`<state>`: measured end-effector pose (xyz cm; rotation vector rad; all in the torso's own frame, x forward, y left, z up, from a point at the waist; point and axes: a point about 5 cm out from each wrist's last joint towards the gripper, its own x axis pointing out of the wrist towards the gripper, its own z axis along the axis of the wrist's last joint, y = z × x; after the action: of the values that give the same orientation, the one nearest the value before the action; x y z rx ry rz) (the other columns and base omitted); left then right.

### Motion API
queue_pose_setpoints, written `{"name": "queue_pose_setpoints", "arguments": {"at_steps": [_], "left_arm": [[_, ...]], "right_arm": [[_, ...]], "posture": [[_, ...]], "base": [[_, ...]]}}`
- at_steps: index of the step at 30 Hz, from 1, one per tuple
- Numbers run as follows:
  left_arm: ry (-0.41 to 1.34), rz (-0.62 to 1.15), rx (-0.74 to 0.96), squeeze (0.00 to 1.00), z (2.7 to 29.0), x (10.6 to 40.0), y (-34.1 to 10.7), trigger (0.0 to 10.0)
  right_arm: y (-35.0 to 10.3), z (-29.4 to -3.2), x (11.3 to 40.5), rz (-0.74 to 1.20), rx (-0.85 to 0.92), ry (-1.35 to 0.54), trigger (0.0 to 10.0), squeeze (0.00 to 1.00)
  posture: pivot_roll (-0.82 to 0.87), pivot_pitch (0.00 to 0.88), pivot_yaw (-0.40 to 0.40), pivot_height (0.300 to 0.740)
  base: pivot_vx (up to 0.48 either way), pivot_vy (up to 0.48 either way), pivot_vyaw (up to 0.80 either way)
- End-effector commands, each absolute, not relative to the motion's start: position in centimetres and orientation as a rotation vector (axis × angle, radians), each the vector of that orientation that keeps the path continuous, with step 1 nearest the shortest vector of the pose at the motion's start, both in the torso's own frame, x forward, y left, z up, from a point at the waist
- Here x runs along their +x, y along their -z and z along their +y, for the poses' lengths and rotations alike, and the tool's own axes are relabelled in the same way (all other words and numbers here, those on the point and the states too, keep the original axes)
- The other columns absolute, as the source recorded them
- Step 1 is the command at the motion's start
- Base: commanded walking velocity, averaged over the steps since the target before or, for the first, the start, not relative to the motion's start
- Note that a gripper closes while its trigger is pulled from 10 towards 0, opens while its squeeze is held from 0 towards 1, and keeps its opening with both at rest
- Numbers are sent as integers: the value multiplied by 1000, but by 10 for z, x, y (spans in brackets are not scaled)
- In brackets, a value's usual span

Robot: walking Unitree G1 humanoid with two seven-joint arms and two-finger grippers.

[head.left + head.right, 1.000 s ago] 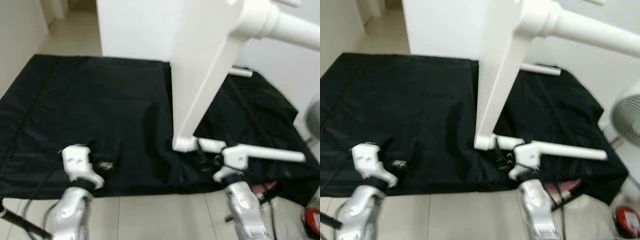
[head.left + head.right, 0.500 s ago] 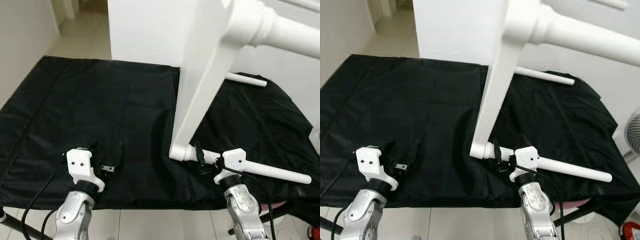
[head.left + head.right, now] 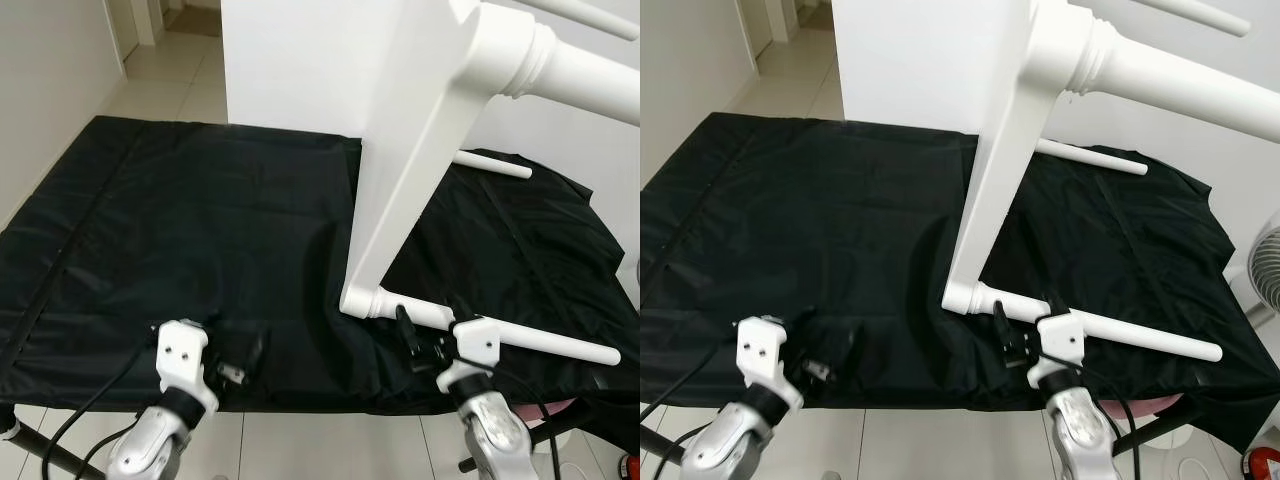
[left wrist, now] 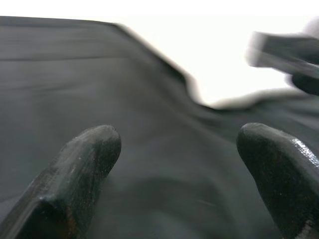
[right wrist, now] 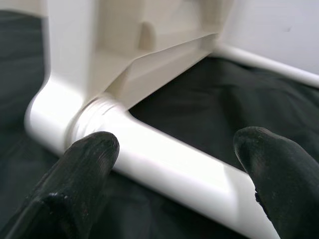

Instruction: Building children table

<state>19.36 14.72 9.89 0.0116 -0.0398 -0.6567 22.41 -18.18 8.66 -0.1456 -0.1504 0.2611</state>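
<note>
Left gripper: fingers spread wide, empty, low over the black sheet
Right gripper: fingers apart, just before the lower table leg (lying on the sheet); nothing gripped
Table: white, tipped on its side beyond

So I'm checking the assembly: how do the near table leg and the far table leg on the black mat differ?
The near table leg lies at the mat's front edge, right before the right end effector; the far table leg lies at the back. The near one shows nearly whole, joined at the tabletop's corner; the far one is mostly hidden behind the tabletop. Both are white, round and over the black mat.
</note>
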Motion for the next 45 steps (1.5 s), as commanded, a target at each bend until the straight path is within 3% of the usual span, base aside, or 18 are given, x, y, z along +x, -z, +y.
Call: {"name": "queue_pose_setpoints", "arguments": {"at_steps": [1, 2, 3, 4, 10, 11, 12, 24, 37, 45], "left_arm": [[716, -62, 15, 0, 142, 192, -104, 10000], [725, -64, 30, 0, 144, 192, -105, 10000], [725, -64, 30, 0, 144, 192, -105, 10000], [744, -71, 45, 0, 144, 192, -108, 10000], [821, -97, 101, 0, 140, 192, -118, 10000], [826, -98, 100, 0, 139, 192, -119, 10000], [832, -100, 96, 0, 138, 192, -120, 10000], [858, -132, 102, 0, 133, 196, -128, 10000], [847, -142, 106, 0, 134, 193, -137, 10000], [842, -143, 115, 0, 136, 193, -140, 10000]], "right_arm": [[-89, -181, 225, -156, -137, -291, 10000, 129], [-91, -181, 225, -154, -135, -322, 10000, 749], [-91, -181, 225, -154, -135, -322, 10000, 749], [-92, -180, 226, -157, -140, -349, 10000, 1000], [-99, -166, 233, -171, -134, -469, 10000, 1000], [-99, -162, 234, -168, -124, -489, 10000, 373], [-100, -159, 235, -167, -116, -507, 10000, 0], [-100, -137, 246, -173, -38, -549, 10000, 0], [-102, -109, 263, -196, 115, -388, 10000, 0], [-101, -94, 269, -203, 114, -357, 10000, 0]], "posture": [[29, 15, -62, 740], [30, 17, -61, 740], [30, 17, -61, 740], [31, 20, -61, 740], [45, 27, -63, 740], [45, 29, -62, 740], [45, 29, -59, 740], [60, 35, -57, 740], [106, 66, -39, 740], [125, 75, -27, 740]], "base": [[0, 0, 0], [0, 0, 0], [0, 0, 0], [0, 0, 0], [0, 0, 0], [0, 0, 0], [0, 0, 0], [0, 0, 0], [0, 0, 0], [0, 0, 0]]}}
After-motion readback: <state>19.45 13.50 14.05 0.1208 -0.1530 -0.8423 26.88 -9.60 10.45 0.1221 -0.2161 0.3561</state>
